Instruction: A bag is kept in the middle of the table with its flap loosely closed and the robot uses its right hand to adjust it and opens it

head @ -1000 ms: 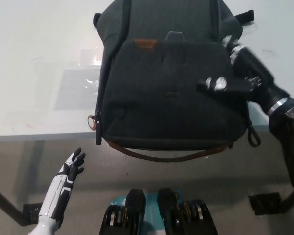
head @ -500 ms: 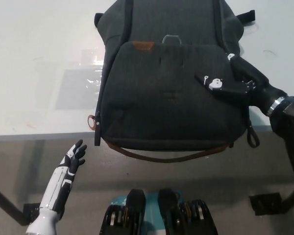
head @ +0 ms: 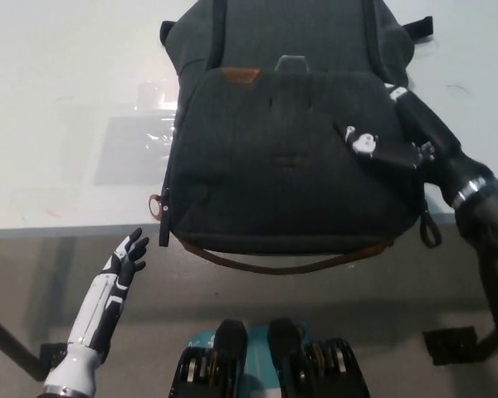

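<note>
pressing flat against the right side of the bag (head: 290, 157), my right hand (head: 390, 137) now lies lower and tighter to the fabric than a second ago, when it stood raised off the flap with its fingers reaching inward. it has settled onto the flap (head: 286, 149), just beyond the fingertips of which the cloth runs on toward the small metal loop (head: 292, 60) at the top edge. i cannot tell whether my fingers are spread, curled or pinching the flap edge; they are dark against dark cloth and lie along it. the bag itself sits where it did, in the middle of the table (head: 66, 124), its near edge and brown-trimmed strap (head: 282, 267) hanging over the table edge below my wrist. the flap looks still down, so i judge the opening not begun: this contact reads as the adjusting touch before a lift. my left hand (head: 124, 267) hangs far off to the other side, below the table edge, fingers apart, holding nothing.
</note>
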